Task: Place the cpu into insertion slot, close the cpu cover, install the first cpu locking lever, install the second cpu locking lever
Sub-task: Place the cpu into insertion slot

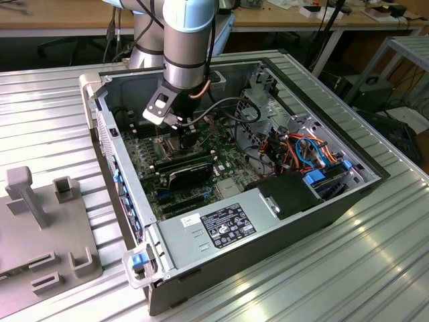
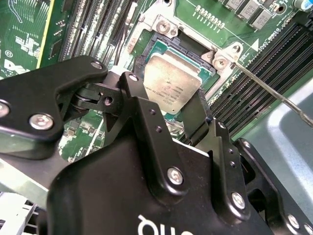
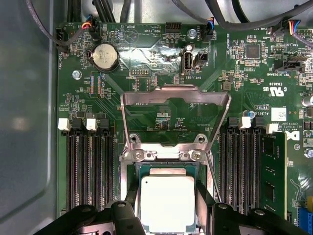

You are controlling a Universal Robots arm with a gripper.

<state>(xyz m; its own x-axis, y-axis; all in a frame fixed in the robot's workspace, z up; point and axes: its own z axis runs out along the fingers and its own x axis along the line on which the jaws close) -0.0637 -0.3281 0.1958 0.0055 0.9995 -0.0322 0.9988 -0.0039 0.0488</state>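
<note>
My gripper clamped on the chip — metal top up, square with the socket — cover open.

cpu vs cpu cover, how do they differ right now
The cpu is a solid beige-silver square; the cpu cover is an open silver frame with a window. The cpu sits between the gripper's fingers over the insertion slot; the cpu cover is swung open, clear of it. Both are metallic and squarish.
</note>
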